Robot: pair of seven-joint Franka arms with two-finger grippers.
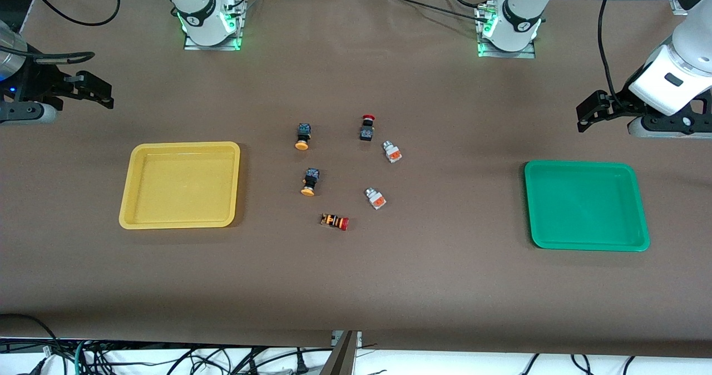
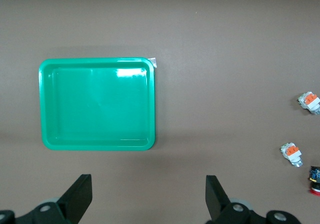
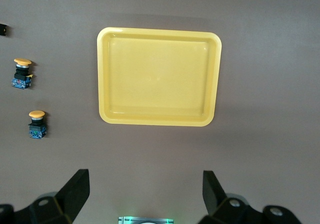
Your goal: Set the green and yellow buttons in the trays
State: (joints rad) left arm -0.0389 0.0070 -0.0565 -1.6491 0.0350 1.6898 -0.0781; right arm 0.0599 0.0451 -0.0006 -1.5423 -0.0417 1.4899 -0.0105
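Observation:
The yellow tray lies toward the right arm's end of the table, and the green tray toward the left arm's end; both are empty. Between them lie two black-bodied buttons with yellow-orange caps and two silver-white buttons with orange faces. My left gripper is open and empty, up over bare table beside the green tray. My right gripper is open and empty, up over bare table beside the yellow tray.
A black-bodied button with a red cap and an orange-striped button with a red cap lie among the others. The arm bases stand along the table edge farthest from the front camera.

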